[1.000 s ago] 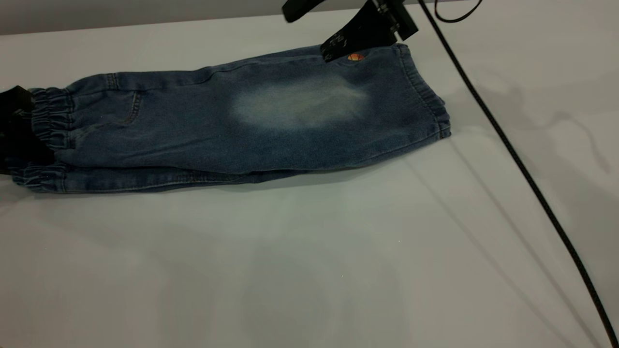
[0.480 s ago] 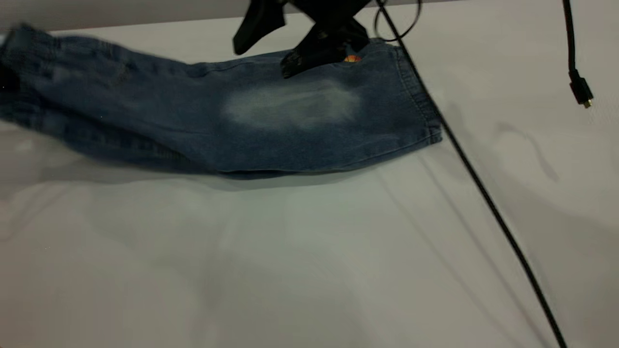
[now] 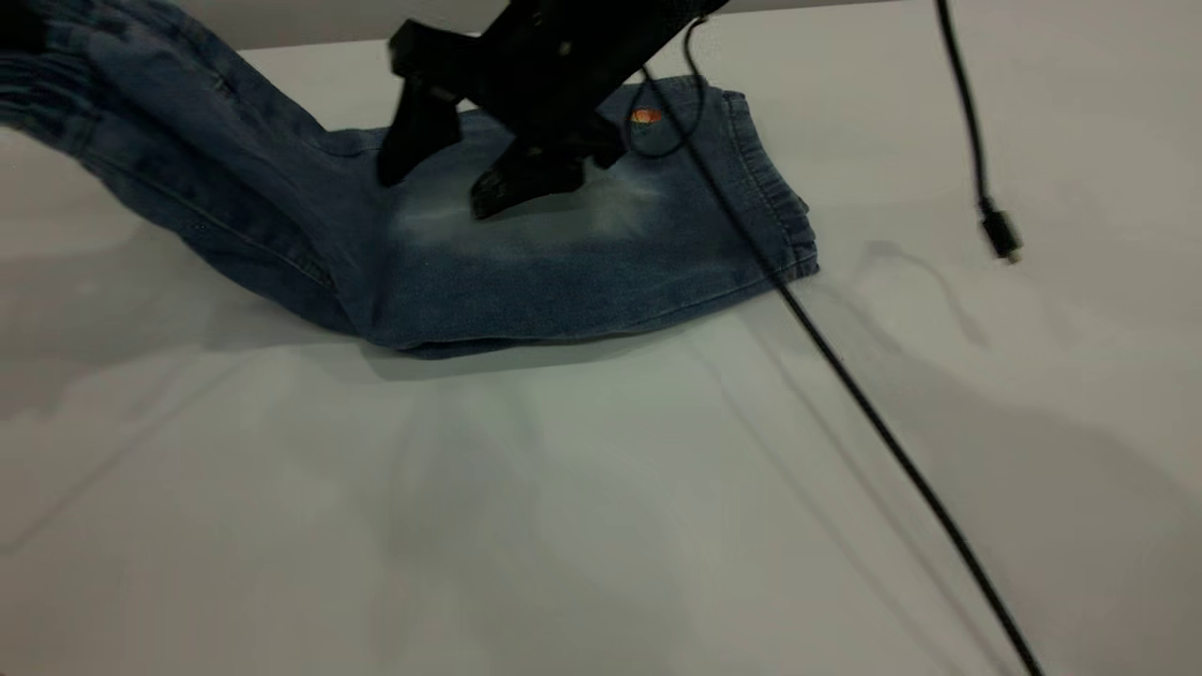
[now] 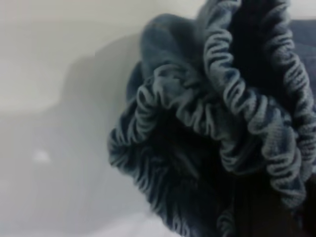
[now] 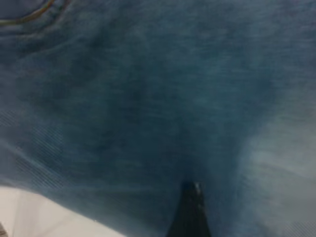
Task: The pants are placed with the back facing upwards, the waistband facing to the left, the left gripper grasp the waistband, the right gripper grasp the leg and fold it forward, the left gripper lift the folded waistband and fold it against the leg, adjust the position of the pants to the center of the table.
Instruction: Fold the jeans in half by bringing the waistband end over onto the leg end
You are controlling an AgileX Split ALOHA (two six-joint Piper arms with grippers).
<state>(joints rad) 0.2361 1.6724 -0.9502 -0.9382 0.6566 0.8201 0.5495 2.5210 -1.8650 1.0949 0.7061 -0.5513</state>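
The blue denim pants (image 3: 526, 253), folded lengthwise, lie on the plain white table (image 3: 601, 488) with the waistband end flat and the gathered elastic leg cuffs raised clear of the surface. The left gripper (image 3: 21, 23), a black claw barely visible at the edge of the exterior view, sits at that raised end; it pinches the cloth. The right gripper (image 3: 455, 178), black and angular, has its fingers spread apart, tips just above the leg's pale faded patch (image 3: 526, 221), holding nothing. A black cable (image 3: 845, 385) trails across the table beyond them.
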